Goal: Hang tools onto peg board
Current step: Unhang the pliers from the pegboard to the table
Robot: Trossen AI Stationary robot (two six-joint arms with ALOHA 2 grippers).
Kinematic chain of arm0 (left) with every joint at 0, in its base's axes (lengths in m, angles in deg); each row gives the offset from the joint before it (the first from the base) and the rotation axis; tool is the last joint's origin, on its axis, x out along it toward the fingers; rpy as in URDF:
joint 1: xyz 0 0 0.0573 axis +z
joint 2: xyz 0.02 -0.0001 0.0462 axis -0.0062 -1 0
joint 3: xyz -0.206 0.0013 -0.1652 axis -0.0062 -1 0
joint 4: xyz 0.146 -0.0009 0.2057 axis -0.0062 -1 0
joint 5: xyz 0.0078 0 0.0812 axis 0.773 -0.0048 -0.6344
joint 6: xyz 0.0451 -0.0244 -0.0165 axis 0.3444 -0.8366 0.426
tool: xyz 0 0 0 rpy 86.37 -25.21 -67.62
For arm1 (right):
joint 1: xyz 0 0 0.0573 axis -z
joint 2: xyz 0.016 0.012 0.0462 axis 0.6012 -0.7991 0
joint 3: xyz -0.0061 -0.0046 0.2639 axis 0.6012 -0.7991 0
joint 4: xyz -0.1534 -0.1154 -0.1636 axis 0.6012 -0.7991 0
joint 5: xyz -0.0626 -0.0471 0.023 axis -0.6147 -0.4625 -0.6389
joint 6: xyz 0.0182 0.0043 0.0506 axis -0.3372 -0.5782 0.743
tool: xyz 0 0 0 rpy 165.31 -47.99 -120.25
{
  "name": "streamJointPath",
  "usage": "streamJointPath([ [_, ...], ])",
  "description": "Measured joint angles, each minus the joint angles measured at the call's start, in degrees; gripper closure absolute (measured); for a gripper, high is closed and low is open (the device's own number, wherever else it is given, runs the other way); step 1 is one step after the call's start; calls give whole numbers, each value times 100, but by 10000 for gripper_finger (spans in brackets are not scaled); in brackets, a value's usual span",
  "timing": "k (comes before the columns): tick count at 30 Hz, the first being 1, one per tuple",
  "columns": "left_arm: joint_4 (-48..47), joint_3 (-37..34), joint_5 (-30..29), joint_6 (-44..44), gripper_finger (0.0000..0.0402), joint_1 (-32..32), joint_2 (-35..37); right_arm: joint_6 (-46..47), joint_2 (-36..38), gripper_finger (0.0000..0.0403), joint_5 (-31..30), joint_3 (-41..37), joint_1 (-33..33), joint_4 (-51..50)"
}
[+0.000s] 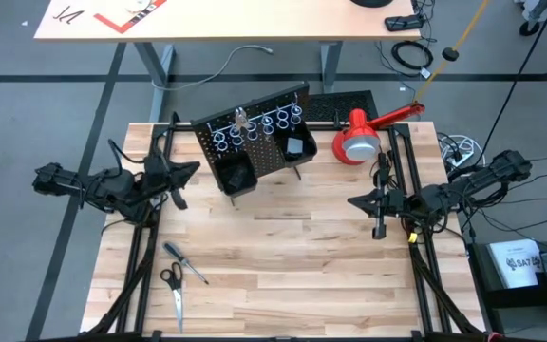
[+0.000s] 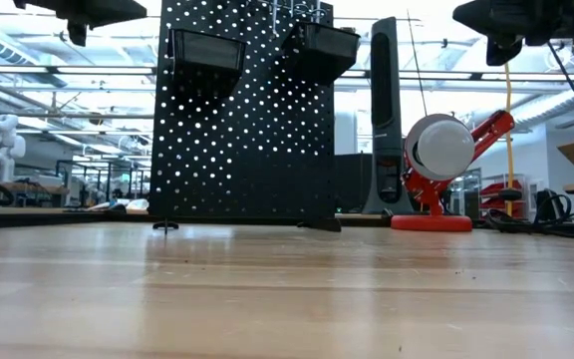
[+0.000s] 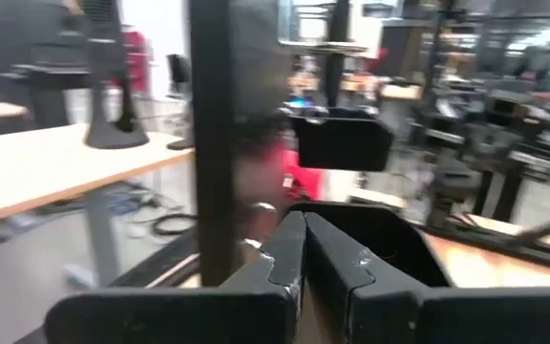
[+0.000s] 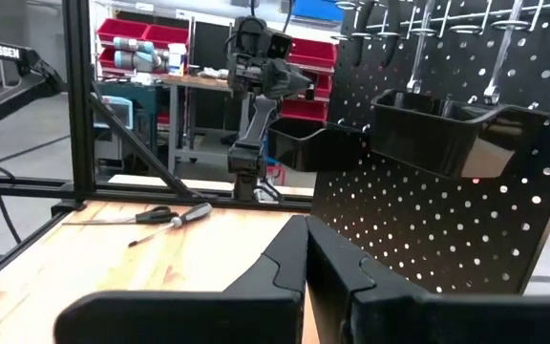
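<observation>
A wooden table (image 1: 283,266) seen from above, with a black peg board (image 1: 254,142) standing upright near its far edge and turned at a slant. Silver rings (image 1: 254,128) run along the board's top; two black bins (image 1: 297,147) hang below them. At least one metal tool (image 1: 240,119) hangs in the rings, and the right wrist view shows several thin shafts dropped through them, likely so each tool hangs by its handle.

The left gripper (image 1: 180,174) hovers just beside the board's left end. Its jaws are pressed together and hold nothing. The right gripper (image 1: 357,202) hovers off to the board's right, facing it across bare table, jaws likewise closed and empty.

Two tools are not yet hung: a screwdriver (image 1: 185,263) and scissors (image 1: 174,287) lie flat side by side near the front left corner, well below the left jaws and nearer the front edge, far from the right jaws. The left arm looks better placed to fetch them. A red lamp (image 1: 364,133) stands right of the board, clear of the work.
</observation>
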Motion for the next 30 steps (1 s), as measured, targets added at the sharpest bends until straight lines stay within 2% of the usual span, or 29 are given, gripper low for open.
streamJointPath([
  [4, 53, 0, -402, 13, 383, 4, -146, 1, -51, 403, -3, 0, 0, 5],
  [10, 126, 0, -399, 52, 366, 140, -277, -44, -376, 403, -45, 203, 15, 1],
  [13, 182, 2, -353, 49, 329, 256, -288, -149, -575, 403, -45, 374, 15, 6],
  [22, 531, 2, -274, 186, 180, 567, -405, -259, -963, 403, -45, 527, 15, -8],
  [25, 803, 2, -210, 467, 156, 738, -557, -259, -991, 403, -45, 527, 17, -8],
  [30, 1247, 2, 259, 658, 150, 1165, -768, -212, -991, 403, -45, 527, 17, -1],
])
